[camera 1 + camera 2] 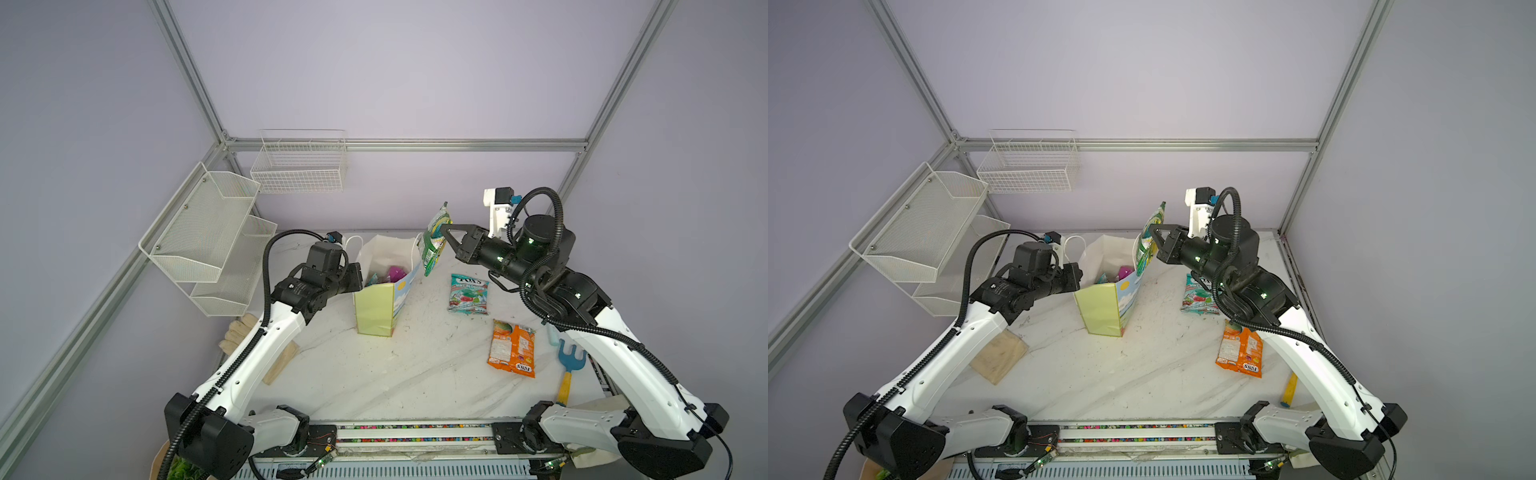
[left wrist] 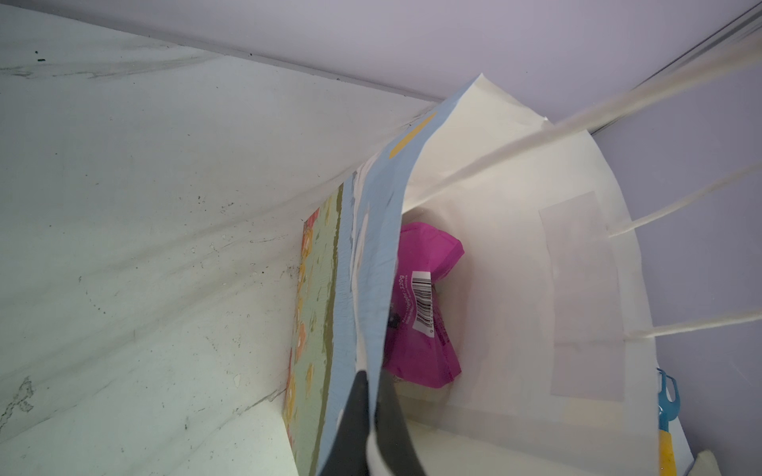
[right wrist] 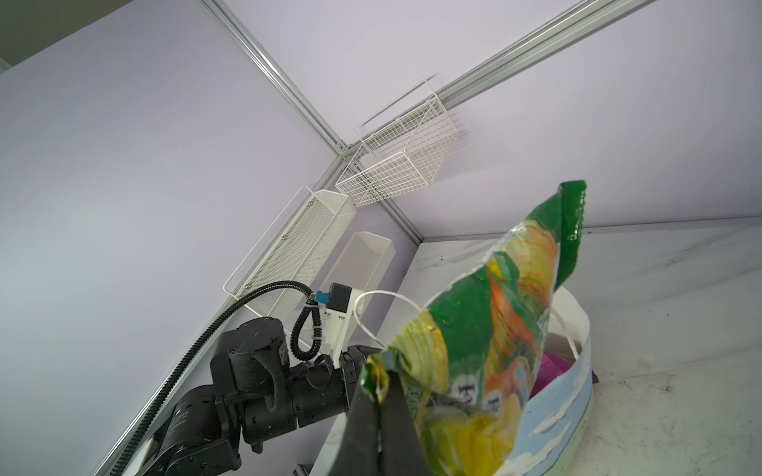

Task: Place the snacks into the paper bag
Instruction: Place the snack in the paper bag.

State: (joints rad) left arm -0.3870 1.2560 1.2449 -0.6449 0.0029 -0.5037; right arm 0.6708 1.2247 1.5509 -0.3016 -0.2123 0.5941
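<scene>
The paper bag [image 1: 376, 309] stands open at the back of the table. My left gripper [image 2: 373, 377] is shut on its blue-printed wall at the rim. A purple packet [image 2: 420, 305] and a teal one [image 1: 372, 279] lie inside. My right gripper [image 1: 444, 231] is shut on an edge of the green packet [image 1: 434, 243], which hangs upright just above the bag's right rim; the wrist view shows this green packet [image 3: 495, 329] over the opening. A teal FOX'S packet [image 1: 468, 294] and an orange packet [image 1: 512, 348] lie flat on the table under the right arm.
A blue rake with a yellow handle [image 1: 568, 365] lies near the right edge. White wire baskets [image 1: 299, 166] and mesh shelves [image 1: 208, 232] hang on the walls at back left. A tan work glove lies by the left arm.
</scene>
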